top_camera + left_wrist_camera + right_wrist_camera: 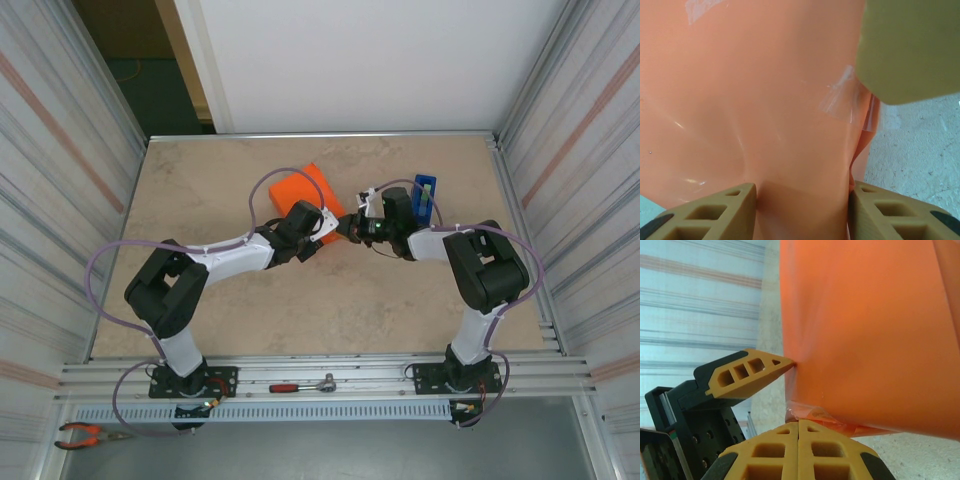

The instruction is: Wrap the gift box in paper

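Filling left gripper [801,192], seemingly: gift box [765,100]

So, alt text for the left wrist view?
A gift box wrapped in bright orange paper, close up, gripped between the two tan fingers of the left gripper. A wrinkled strip of clear tape sticks near its right edge, beside the pale speckled table.

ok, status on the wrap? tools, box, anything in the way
Left tool clamped on orange-wrapped gift box. Right tool shut, tips at its taped edge. Blue tape dispenser beside right wrist, off the box.
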### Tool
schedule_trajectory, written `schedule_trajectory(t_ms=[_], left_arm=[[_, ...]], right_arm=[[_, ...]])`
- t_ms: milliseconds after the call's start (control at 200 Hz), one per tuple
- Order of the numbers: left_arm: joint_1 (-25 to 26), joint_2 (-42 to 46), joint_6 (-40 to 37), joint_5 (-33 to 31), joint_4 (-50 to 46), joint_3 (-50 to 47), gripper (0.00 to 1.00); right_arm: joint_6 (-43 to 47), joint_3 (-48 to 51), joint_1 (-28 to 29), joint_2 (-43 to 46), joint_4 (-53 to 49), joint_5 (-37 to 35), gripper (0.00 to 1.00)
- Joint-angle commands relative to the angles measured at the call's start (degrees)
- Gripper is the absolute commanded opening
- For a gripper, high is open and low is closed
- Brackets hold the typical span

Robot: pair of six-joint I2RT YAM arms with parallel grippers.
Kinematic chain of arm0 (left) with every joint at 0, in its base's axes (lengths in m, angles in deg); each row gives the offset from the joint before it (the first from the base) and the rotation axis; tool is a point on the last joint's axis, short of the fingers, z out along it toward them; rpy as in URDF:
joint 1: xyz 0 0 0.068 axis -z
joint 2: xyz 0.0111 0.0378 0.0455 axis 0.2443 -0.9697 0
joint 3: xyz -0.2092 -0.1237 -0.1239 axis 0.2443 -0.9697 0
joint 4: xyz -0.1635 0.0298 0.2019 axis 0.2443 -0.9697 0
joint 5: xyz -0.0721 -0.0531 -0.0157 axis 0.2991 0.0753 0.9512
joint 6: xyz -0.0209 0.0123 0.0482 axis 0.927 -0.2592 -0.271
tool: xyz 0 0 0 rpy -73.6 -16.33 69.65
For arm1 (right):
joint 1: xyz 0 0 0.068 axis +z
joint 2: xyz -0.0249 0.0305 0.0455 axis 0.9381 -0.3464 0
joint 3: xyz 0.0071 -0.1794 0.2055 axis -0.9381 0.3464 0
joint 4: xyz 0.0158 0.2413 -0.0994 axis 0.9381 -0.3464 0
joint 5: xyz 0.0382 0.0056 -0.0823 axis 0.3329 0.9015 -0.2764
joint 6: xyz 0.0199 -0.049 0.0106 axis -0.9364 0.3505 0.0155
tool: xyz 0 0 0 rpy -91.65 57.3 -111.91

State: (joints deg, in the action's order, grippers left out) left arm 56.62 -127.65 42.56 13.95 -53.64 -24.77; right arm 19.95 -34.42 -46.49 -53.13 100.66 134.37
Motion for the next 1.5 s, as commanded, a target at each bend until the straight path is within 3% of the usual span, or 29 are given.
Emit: schedule_trajectory(t_ms=[0,767,927,1037,1498], left_arm=[[0.4,-2.0,0.4,3.1,-5.3,-0.1,0.48],[0.4,-2.0,0.3,3.3,-5.2,-0.2,0.48],[0.4,-1.9,0.2,3.5,-5.3,-0.2,0.46],[0.4,-1.9,0.2,3.5,-5.3,-0.3,0.45],[0.4,-1.7,0.2,3.5,-5.1,-0.4,0.45]], right_arm=[[1.4,1.2,0.4,0.7,0.3,1.0,0.0],[0.4,4.2,0.4,1.5,2.3,0.1,0.0],[0.2,4.7,0.3,1.8,2.6,0.0,0.12],[0.1,4.9,0.3,1.9,2.7,0.0,0.13],[-1.2,3.0,0.7,-1.4,4.0,-0.4,0.1]])
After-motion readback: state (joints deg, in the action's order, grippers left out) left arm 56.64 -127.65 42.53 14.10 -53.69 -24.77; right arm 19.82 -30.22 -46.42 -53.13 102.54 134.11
